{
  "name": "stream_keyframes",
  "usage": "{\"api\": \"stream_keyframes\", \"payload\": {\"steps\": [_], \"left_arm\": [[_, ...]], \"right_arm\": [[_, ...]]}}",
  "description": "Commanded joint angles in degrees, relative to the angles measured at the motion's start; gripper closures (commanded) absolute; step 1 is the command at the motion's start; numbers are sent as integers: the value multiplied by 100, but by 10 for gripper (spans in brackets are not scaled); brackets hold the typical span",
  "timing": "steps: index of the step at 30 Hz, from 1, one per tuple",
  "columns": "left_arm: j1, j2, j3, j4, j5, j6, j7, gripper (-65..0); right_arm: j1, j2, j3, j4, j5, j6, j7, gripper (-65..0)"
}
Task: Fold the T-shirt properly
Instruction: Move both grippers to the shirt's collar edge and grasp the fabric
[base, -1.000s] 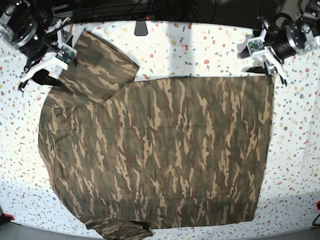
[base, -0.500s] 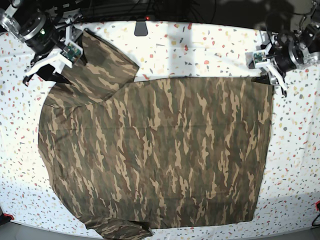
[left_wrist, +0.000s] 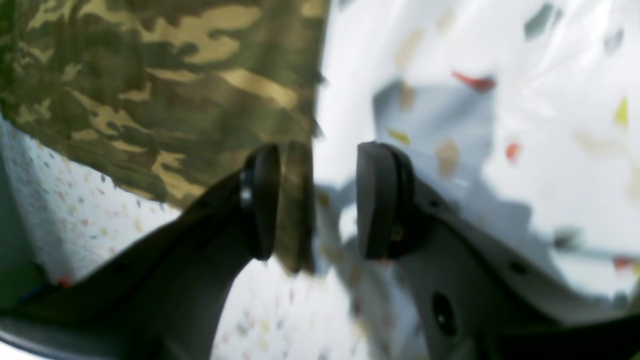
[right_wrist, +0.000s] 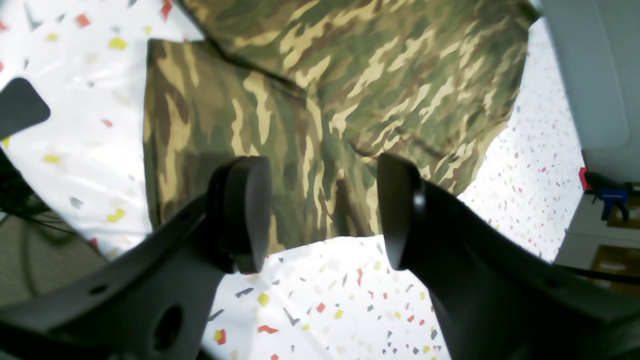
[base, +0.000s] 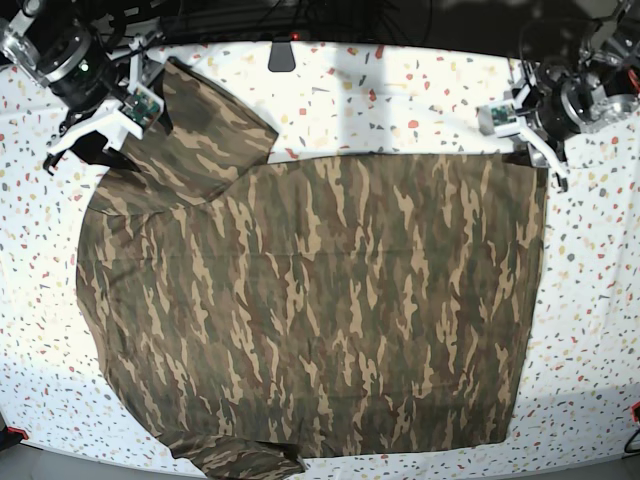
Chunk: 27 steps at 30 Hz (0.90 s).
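Observation:
The camouflage T-shirt (base: 320, 300) lies spread flat on the speckled table (base: 400, 90), one sleeve (base: 200, 130) pointing to the far left. My left gripper (base: 538, 160) sits at the shirt's far right corner. In the left wrist view it (left_wrist: 320, 200) is open, and the cloth's corner edge (left_wrist: 297, 210) stands between the pads, close to the left finger (left_wrist: 260, 200). My right gripper (base: 100, 145) is at the sleeve's end. In the right wrist view it (right_wrist: 322, 212) is open above the sleeve cloth (right_wrist: 210, 130), gripping nothing.
A small black object (base: 282, 55) lies at the table's back edge. Cables and dark gear run behind the table. A second sleeve (base: 240, 460) hangs at the front edge. A red clamp (base: 14, 432) marks the front left corner.
My left gripper came down and inward onto the shirt's far right corner, its jaws narrowing slightly. My right gripper shifted toward the sleeve a second ago, then held still.

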Motion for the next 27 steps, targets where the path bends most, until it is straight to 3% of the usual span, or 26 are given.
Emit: {"api": "stream_keyframes", "payload": {"steps": [1,4,8,11,14,19,24,27], "left_arm": [[-7,-297,-83,345,48,129,98,-238],[-7,-562,-83,916,24,212,531,-238],[-9,-629,-83,1075,20,573,531,-238],[7,-632,-83,835,-170,570,232,-238],[-9,-614,-83,286,-168,570,-487,-238],[-11,-225,-83,-568,254,573,-730,-238],[-9,120,-83,-1027,745,595,-763,-238],[-9,144,-83,-1029,833,997,-754,-238]], "right_arm": [[-26,68,39,96,31,-58,85,-342],[-26,68,39,96,33,-58,2,-342],[-26,68,39,96,33,-58,-74,-342],[-26,68,39,96,35,-58,-74,-342],[-26,68,39,96,256,-58,-83,-342],[-26,68,39,96,726,-58,-83,-342],[-24,68,39,96,782,-58,-42,-342],[-26,68,39,96,782,-58,-44,-342]]}}
